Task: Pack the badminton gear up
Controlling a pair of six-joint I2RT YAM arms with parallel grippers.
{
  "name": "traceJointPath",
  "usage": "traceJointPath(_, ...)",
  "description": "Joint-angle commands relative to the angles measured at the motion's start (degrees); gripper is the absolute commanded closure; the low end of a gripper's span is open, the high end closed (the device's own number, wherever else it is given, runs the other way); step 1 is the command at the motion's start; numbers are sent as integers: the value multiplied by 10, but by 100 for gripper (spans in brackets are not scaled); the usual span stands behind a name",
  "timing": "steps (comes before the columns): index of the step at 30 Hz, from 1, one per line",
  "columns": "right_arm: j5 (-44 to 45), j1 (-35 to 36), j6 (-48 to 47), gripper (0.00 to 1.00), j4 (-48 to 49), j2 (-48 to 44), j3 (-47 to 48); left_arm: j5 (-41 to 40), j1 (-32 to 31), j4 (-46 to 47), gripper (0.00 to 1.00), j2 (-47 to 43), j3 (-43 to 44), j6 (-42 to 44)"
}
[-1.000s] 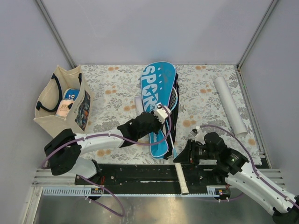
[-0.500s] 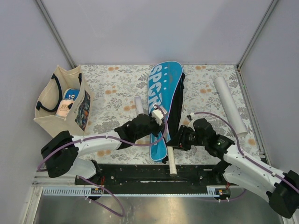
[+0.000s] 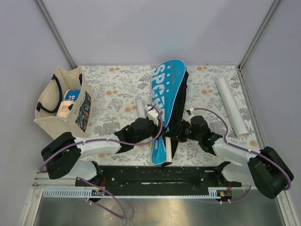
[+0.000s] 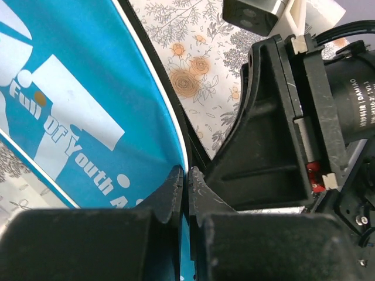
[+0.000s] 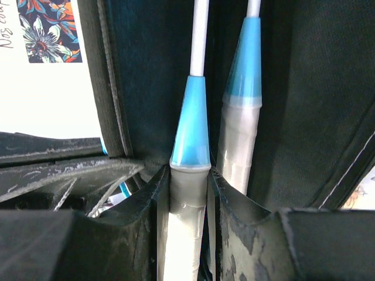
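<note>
The blue SPORT cover (image 3: pixel 165 89) lies lengthwise mid-table, its far end toward the back wall. The left gripper (image 4: pixel 186 175) is pinched flat on the cover's white-piped edge; that fabric is soft and would likely sag or fold if released. The right gripper (image 5: pixel 187 175), jaws narrow, clamps a racket's white handle (image 5: pixel 185 234) just below its light-blue cone, inside the dark lining beside a second racket (image 5: pixel 237 146). Rackets are light and stiff, and the wrapped grip looks the safest hold, though perhaps slick. Both racket heads are hidden inside the cover; the white tube (image 3: pixel 230 106) lies well apart on the right
</note>
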Motion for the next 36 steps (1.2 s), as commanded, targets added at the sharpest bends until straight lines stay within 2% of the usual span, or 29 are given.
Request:
traceJointPath(1,63,-6,-54,100,162,29,1,49,-13,129,100,-32,-7,-85)
traceJointPath(11,77,-18,-104,100,160,14,-9,35,-14,74,100,-57,-6,-53)
traceJointPath(15,82,-19,-123,100,157,13,-12,55,-14,65,100,-59,-3,-50)
traceJointPath(22,41,-23,-148,100,154,21,7,69,-13,52,100,-48,4,-35)
traceJointPath(24,60,-23,-141,100,139,16,6,75,-13,55,100,-45,6,-48)
traceJointPath(26,77,-23,-112,100,182,24,-7,81,-13,83,100,-39,-1,-78)
traceJointPath(32,117,-23,-66,100,246,96,-4,79,-20,164,100,-20,-15,-171)
traceJointPath(36,142,-22,-39,100,272,137,-2,54,-27,174,100,-14,-15,-193)
